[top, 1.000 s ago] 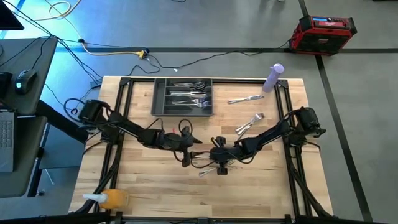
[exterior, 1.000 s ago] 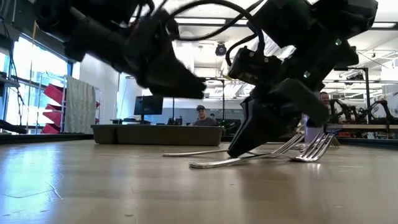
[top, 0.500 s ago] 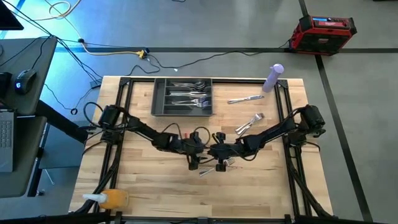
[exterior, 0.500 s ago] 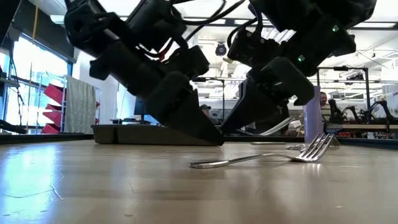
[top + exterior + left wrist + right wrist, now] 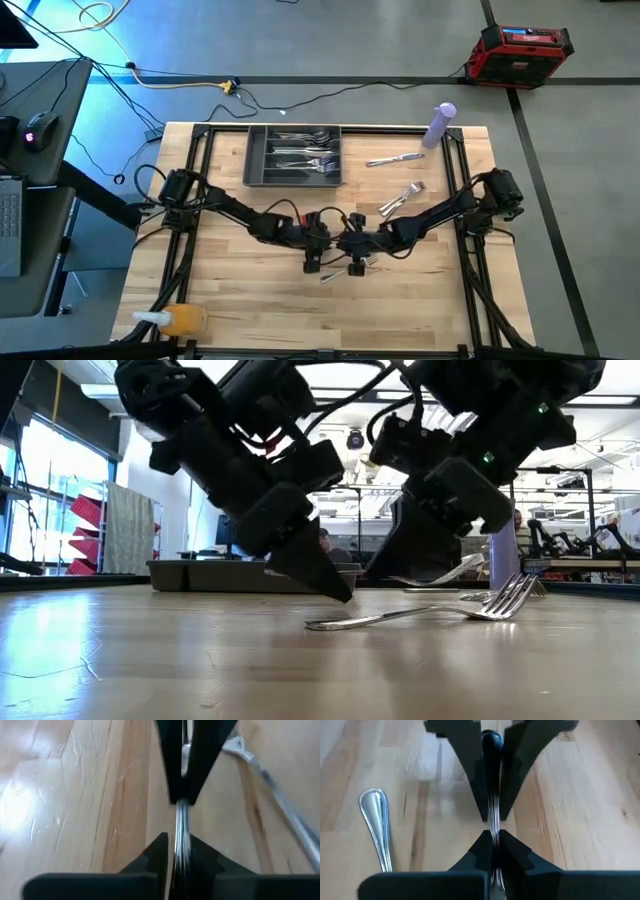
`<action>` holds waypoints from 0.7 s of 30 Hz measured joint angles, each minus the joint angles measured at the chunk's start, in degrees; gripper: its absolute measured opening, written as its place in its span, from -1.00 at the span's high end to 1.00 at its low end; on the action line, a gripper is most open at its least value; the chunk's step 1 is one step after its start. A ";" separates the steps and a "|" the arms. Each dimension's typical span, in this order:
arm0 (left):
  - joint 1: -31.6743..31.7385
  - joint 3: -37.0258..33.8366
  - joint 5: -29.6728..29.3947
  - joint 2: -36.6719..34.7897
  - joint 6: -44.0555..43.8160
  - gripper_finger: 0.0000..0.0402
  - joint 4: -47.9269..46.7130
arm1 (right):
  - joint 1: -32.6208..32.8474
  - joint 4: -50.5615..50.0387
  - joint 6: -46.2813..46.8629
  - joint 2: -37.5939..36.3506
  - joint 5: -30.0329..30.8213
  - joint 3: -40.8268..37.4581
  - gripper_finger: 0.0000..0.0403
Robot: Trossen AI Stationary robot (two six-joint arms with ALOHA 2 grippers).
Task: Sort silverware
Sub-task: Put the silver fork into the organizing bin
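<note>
My two grippers meet at the table's middle, both shut on one slim silver fork (image 5: 445, 572) held above the wood. My left gripper (image 5: 322, 240) comes from the table's left and my right gripper (image 5: 352, 243) from its right. Another fork (image 5: 400, 616) lies flat on the table just below them, nearer the front edge (image 5: 345, 270). The dark grey tray (image 5: 294, 155) at the far side holds several pieces of silverware. More loose silverware lies at the far right: a knife (image 5: 395, 158) and a small pile (image 5: 402, 197). My left gripper pinches the fork's handle (image 5: 180, 827) between its two fingers, close to the handle's rounded free end (image 5: 490, 742). Its fingers slant down from the table's left. The fork is clear of the table. My right gripper pinches the same handle (image 5: 493, 827) farther along, edge-on between its two fingers. Its fingers slant down from the table's right, and the fork's head (image 5: 450, 570) sticks out behind them, clear of the wood.
A purple bottle (image 5: 440, 125) stands at the far right corner and an orange bottle (image 5: 178, 320) lies at the near left corner. A handle of another piece (image 5: 377, 825) lies beside the held fork. Bare wood stretches along the near side of the table.
My right gripper has lifted the fork's tines off the table. My left gripper has swung toward the table's right and down to the right gripper, then shut on the fork's handle. The fork on the table has stayed put.
</note>
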 joint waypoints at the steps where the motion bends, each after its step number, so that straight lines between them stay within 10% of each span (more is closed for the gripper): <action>1: -0.09 0.50 -0.06 0.00 -0.03 0.92 -0.58 | 0.00 -0.01 0.26 -0.03 0.01 0.06 1.00; 21: -0.31 1.92 -10.72 -3.33 -0.12 1.00 -11.92 | 0.24 -21.72 3.98 -10.95 11.62 0.00 0.12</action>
